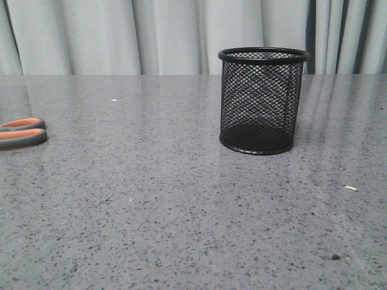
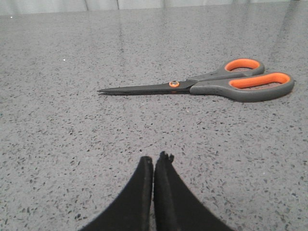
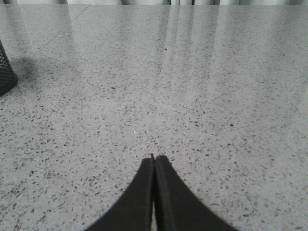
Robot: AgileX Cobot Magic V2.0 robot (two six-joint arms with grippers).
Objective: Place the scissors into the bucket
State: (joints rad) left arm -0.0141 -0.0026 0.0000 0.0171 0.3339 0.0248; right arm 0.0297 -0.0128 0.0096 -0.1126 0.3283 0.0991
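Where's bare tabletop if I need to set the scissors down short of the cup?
Bare table runs between the scissors at the left edge and the mesh cup, and across the whole near side. Nowhere is crowded.

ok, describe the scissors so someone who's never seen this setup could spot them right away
Start from the speckled grey stone-look tabletop and its one tall item, the black wire-mesh cylindrical cup standing right of centre. Look far to the left edge of the front view: the scissors lie flat there, blades closed. Slim dark blades and grey handle loops lined in orange; nothing else on the table has orange.
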